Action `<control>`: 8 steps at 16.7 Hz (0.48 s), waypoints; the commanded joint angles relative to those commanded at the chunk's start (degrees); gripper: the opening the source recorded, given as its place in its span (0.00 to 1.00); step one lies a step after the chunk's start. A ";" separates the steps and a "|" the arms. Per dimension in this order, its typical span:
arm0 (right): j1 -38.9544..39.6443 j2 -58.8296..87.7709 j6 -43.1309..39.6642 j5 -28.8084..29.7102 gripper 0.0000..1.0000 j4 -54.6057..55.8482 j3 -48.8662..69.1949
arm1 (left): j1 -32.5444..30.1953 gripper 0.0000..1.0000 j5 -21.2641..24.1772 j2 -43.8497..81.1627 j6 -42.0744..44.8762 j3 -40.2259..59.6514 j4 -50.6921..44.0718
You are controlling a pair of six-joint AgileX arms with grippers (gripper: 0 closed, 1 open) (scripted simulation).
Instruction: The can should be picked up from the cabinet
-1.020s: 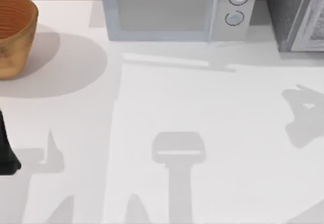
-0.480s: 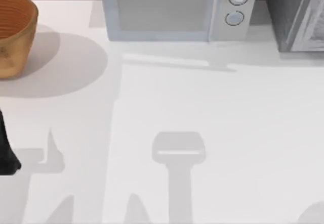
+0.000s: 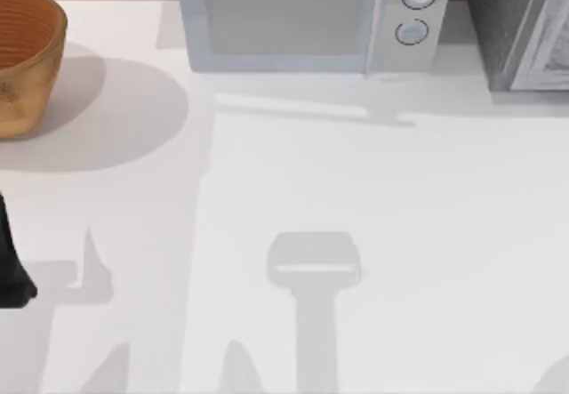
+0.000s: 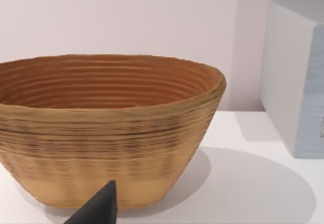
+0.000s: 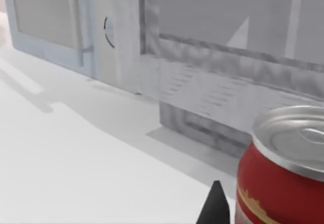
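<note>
White table [image 3: 373, 234] holds basket [image 3: 27, 56], microwave [image 3: 302, 20], cabinet [image 3: 520, 29]; gripper states: cannot tell.

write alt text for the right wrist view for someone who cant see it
A red can with a silver top is held close to the camera above the white table. Behind it are a grey cabinet and a microwave, with a dark fingertip of the right gripper beside the can.

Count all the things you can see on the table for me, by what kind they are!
Basket: 1
Microwave: 1
Cabinet: 1
Total: 3
</note>
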 joint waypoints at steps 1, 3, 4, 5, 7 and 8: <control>0.16 0.03 -0.16 0.19 0.00 -0.12 0.07 | 0.00 1.00 0.00 0.00 0.00 0.00 0.00; 1.34 0.38 -1.23 1.57 0.00 -1.14 0.45 | 0.00 1.00 0.00 0.00 0.00 0.00 0.00; 2.14 0.63 -1.89 2.40 0.00 -1.80 0.68 | 0.00 1.00 0.00 0.00 0.00 0.00 0.00; 2.88 0.83 -2.47 3.06 0.00 -2.35 0.89 | 0.00 1.00 0.00 0.00 0.00 0.00 0.00; 3.24 0.91 -2.78 3.40 0.00 -2.61 1.02 | 0.00 1.00 0.00 0.00 0.00 0.00 0.00; 3.24 0.91 -2.78 3.40 0.00 -2.61 1.02 | 0.00 1.00 0.00 0.00 0.00 0.00 0.00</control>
